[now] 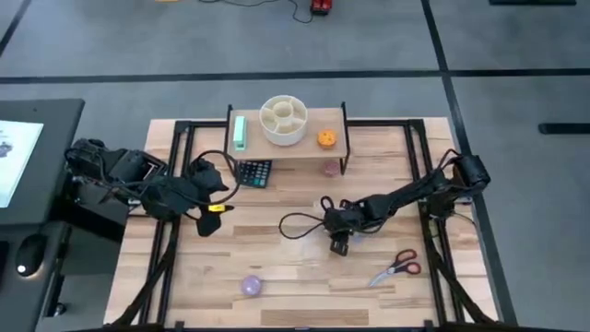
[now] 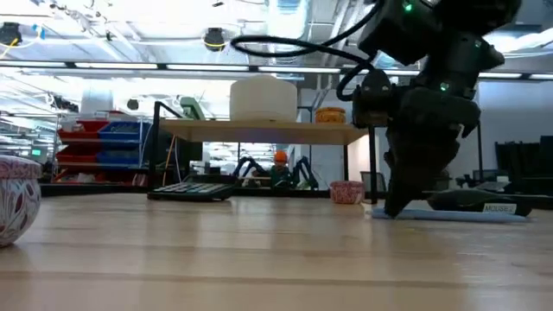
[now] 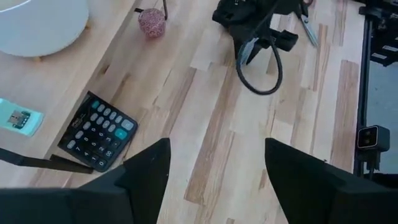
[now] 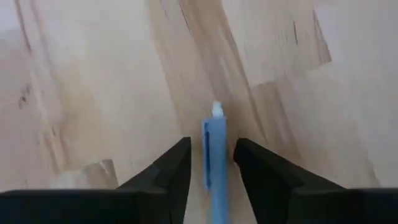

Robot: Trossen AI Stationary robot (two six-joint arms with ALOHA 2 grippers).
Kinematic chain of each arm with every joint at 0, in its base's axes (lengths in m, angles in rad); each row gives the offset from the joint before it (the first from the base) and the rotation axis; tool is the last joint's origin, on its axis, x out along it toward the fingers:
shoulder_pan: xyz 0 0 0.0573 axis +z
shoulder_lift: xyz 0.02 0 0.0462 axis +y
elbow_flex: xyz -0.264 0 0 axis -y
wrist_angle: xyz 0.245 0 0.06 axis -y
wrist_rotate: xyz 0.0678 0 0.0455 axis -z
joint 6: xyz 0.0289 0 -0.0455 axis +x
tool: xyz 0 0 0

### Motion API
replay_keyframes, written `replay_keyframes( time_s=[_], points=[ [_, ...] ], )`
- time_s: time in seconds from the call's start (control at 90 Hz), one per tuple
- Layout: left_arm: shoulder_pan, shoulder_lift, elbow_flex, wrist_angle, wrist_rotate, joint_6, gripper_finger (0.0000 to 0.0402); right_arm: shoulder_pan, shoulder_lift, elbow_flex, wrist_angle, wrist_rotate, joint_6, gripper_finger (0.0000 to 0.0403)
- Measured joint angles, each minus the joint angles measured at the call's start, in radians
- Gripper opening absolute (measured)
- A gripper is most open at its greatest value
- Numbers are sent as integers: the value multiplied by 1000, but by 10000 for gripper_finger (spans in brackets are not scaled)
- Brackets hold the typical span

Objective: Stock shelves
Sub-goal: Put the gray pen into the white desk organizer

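Two arms over a light-wood bench [image 1: 277, 277], high view first. Small light-wood riser shelf on black legs [image 1: 288, 146] sits at 12 o'clock of the bench. On it: mint-green flat box [image 1: 240, 132], white round divided bowl [image 1: 284, 119], small orange round object [image 1: 325, 139]. Dark calculator [image 1: 254, 172] lies on the bench just by the shelf's left leg; small pink speckled ball [image 1: 330, 168] by its right leg. Left gripper [image 1: 214, 208] hangs at 9 o'clock, above the bench. Right gripper [image 1: 339, 242] is down near bench centre. Red-handled scissors [image 1: 398, 268] lie at 4 o'clock, a purple ball [image 1: 252, 285] at 7 o'clock.

Low view: shelf [image 2: 259, 131] stands at the far side, bowl [image 2: 263, 98] on top. Right gripper [image 2: 399, 206] reaches down to the bench, tip at a pale blue flat item [image 2: 449, 214].

Left wrist view: its fingers [image 3: 146, 171] are spread wide with nothing between; calculator [image 3: 97, 131] and pink ball [image 3: 152, 22] lie beyond.

Right wrist view: fingers [image 4: 174, 165] stand apart on either side of a slim blue pen-like stick [image 4: 214, 158]; cannot tell whether they touch it.
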Motion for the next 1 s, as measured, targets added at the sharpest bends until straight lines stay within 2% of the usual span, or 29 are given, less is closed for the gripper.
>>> replay_keyframes(
  time_s=[0.256,0.322,0.689,0.844,1.0],
  points=[
    [0,0,0,0,0,-11,237,28,0,-26,35,50,28,22],
    [0,0,0,0,0,-11,237,31,0,-26,46,49,28,11],
    [0,0,0,0,0,-11,237,6,-23,-6,36,81,76,14],
    [0,0,0,0,-2,-11,237,-7,-21,12,32,116,74,39],
    [0,0,0,0,-2,-11,237,-2,-37,31,19,162,39,79]
  ],
)
